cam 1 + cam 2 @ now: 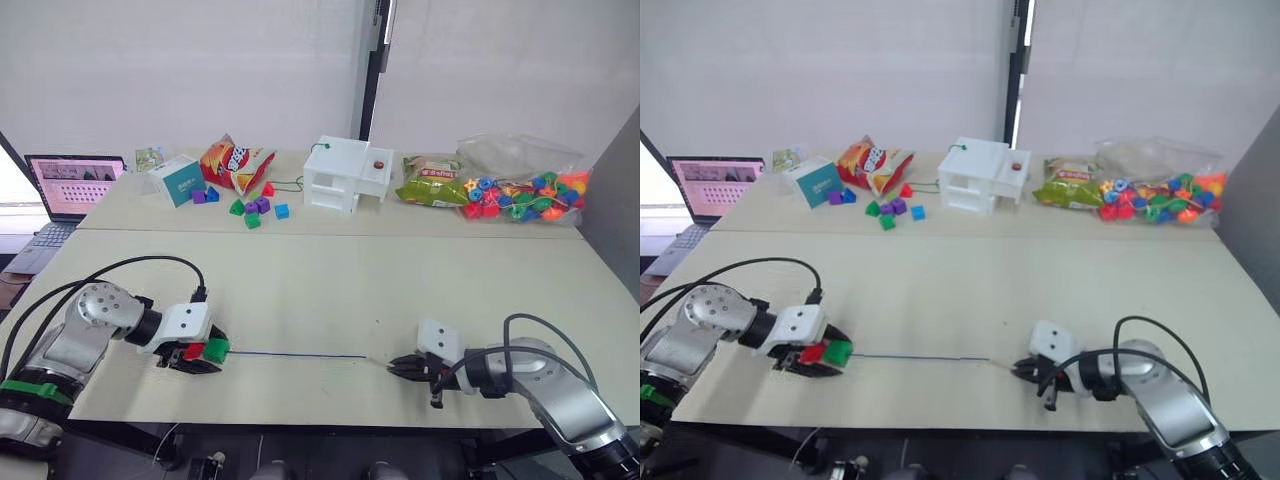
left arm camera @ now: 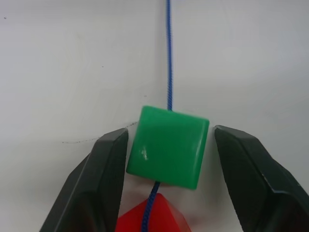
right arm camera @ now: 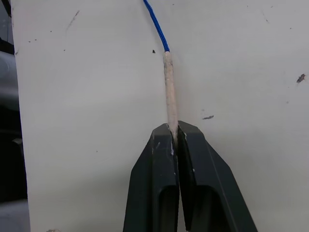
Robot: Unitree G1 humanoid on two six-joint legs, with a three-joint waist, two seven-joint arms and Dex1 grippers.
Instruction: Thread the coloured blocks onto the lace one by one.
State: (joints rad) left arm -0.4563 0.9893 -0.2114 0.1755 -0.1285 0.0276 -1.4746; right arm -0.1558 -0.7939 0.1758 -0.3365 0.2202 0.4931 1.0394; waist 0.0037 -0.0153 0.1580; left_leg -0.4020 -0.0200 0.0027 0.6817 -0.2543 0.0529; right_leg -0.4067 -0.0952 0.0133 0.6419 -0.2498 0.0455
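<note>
So the right gripper [image 3: 174,133] is pinched tight on the stiff pale tip of the lace [image 1: 300,354], and the blue string runs flat across the near table [image 1: 320,290] over to the left gripper [image 2: 169,150]. That one sits with its fingers spread a bit either side of the green block [image 2: 168,146]: the left finger looks right against it, the right finger has a small gap, so I wouldn't call it a proper grip. The green block is already on the lace, with a red block [image 2: 154,217] right behind it on the same string.

My guess is the step here is sliding the green one down snug against the red. Doing it well means keeping the string taut between both grippers and pushing along the line of it, not sideways, or the block just tips.

The rest of the loose blocks [image 1: 252,208] are well away on the far table, next to a snack bag [image 1: 235,162], a small white house-shaped box [image 1: 345,175] and a clear bag of beads [image 1: 520,190]. Laptop [image 1: 70,185] sits off to the left. Plain pale tabletop, white wall behind
</note>
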